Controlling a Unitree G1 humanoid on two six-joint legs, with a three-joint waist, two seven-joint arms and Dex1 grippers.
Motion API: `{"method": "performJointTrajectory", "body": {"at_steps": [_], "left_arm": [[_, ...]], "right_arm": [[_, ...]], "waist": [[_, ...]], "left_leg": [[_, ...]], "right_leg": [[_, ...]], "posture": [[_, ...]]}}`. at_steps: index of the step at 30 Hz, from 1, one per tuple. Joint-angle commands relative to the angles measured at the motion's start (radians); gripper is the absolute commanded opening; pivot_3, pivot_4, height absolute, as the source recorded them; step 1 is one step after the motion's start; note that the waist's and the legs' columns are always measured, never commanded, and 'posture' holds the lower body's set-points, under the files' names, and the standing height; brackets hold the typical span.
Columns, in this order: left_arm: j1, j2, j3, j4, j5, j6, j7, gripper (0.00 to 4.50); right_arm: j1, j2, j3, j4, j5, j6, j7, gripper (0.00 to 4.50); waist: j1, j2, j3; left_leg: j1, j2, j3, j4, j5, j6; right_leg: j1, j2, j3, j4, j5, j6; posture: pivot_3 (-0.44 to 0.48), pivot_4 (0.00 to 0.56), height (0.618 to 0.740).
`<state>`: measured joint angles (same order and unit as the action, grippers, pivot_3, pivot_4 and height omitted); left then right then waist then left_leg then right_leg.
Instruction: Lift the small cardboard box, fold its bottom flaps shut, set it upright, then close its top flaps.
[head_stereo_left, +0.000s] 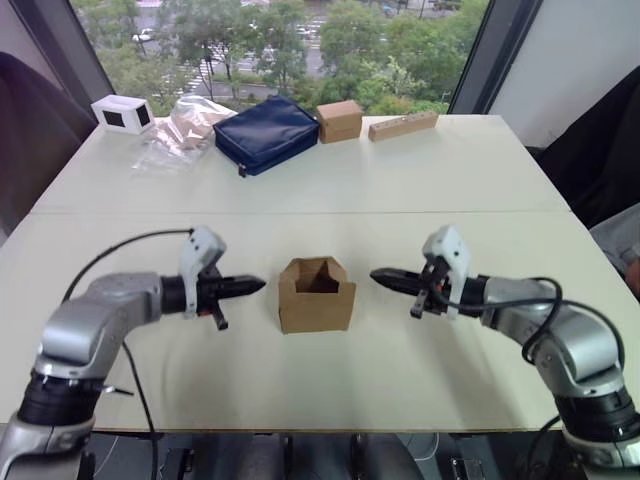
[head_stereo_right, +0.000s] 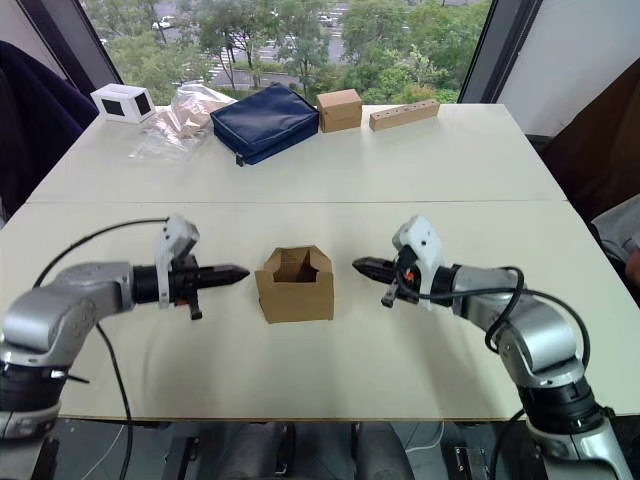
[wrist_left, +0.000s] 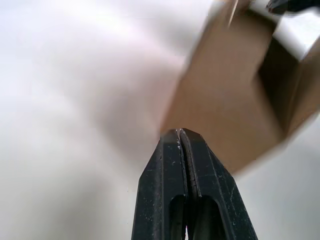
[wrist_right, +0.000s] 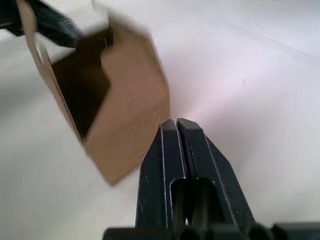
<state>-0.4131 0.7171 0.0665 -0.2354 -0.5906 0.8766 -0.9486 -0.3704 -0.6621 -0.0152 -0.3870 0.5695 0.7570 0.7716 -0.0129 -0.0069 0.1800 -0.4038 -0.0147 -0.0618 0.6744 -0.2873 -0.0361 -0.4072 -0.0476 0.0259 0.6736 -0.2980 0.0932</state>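
From the head view, you have the small plain brown cardboard box upright at the near middle of the white table, its top flaps standing open, with the left gripper at its 9 o'clock and the right gripper at its 3 o'clock, both near but apart from it. In the left wrist view your fingers are pressed fully together on nothing, tips just short of the box wall. In the right wrist view the fingers are likewise closed and empty beside the box.

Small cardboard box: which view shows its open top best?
Left eye view: the small cardboard box sits whole on the table with its open top and raised flaps visible; the right eye view shows much the same. The wrist views give close, partial side walls, each behind a shut gripper.
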Motion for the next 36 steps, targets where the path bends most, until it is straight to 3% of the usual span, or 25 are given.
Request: {"method": "performJointTrajectory", "body": {"at_steps": [1, 17, 36], "left_arm": [[-0.043, -0.013, -0.029, 0.011, -0.018, -0.010, -0.024, 0.03], [-0.069, -0.038, -0.179, 0.041, 0.073, -0.090, -0.032, 0.03], [-0.033, -0.069, -0.156, 0.040, 0.066, -0.089, 0.001, 0.03]], "right_arm": [[-0.057, 0.024, 0.013, -0.001, 0.024, -0.003, 0.016, 0.00], [-0.126, 0.062, 0.209, 0.088, -0.108, -0.056, 0.072, 0.00], [-0.145, 0.068, 0.246, 0.112, -0.179, -0.069, 0.106, 0.00]], "waist": [[-0.003, 0.000, 0.000], [-0.001, 0.000, 0.000], [-0.001, 0.000, 0.000]], "left_leg": [[0.000, 0.000, 0.000, 0.000, 0.000, 0.001], [0.000, 0.000, 0.000, 0.000, 0.000, 0.001], [0.000, 0.000, 0.000, 0.000, 0.000, 0.001]], "right_leg": [[0.000, 0.000, 0.000, 0.000, 0.000, 0.000], [-0.001, 0.001, 0.000, 0.000, 0.000, 0.000], [0.000, 0.000, 0.000, 0.000, 0.000, 0.000]], "posture": [[0.000, 0.150, 0.740], [0.000, 0.150, 0.740], [0.000, 0.150, 0.740]]}}
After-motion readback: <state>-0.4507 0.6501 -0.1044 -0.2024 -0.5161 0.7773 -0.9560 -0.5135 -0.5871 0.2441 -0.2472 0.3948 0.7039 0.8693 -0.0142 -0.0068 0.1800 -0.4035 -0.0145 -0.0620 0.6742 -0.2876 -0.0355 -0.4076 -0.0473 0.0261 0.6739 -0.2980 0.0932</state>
